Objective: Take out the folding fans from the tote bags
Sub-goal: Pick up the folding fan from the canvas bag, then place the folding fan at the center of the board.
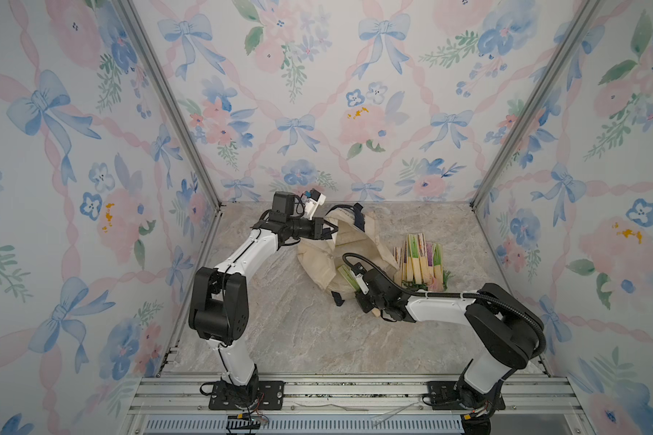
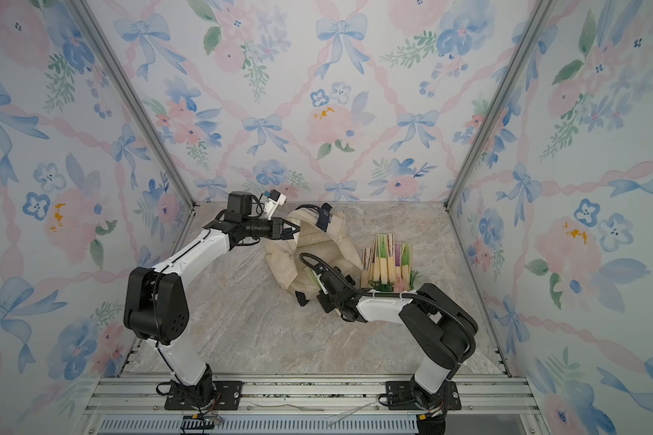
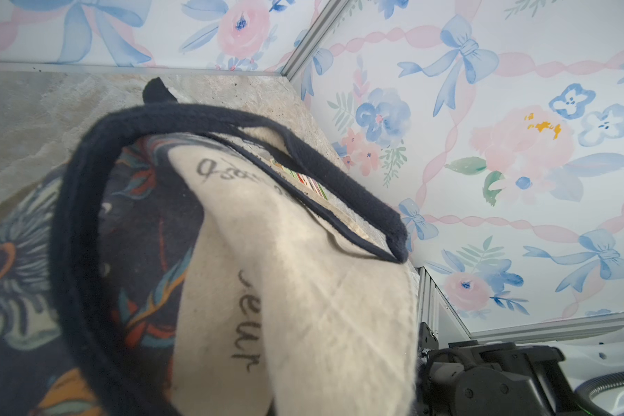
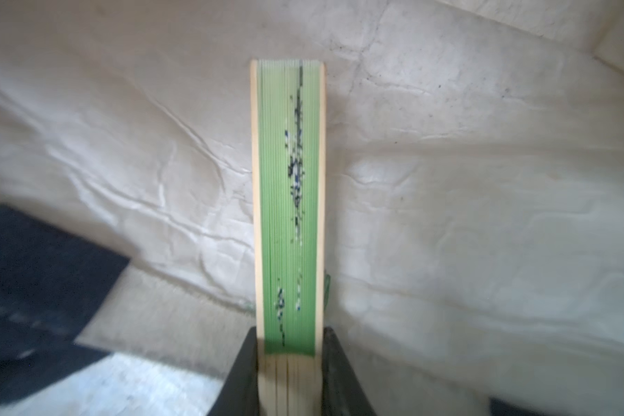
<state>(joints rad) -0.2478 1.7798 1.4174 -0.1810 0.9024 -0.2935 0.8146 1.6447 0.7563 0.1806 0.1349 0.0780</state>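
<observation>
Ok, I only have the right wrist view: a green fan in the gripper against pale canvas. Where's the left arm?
Observer: The left gripper is shut on the rim of the tote bag, holding that edge up.
Operator: Any fans out already?
Observer: Several closed fans lie side by side on the table, right of the bag.
Operator: And mine?
Observer: The green fan in the right gripper lies over the bag's near side, not yet over bare table.

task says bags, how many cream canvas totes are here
1: cream canvas tote bag, mid-table; left gripper shut on its rim, right gripper shut on a green folding fan over it.
</observation>
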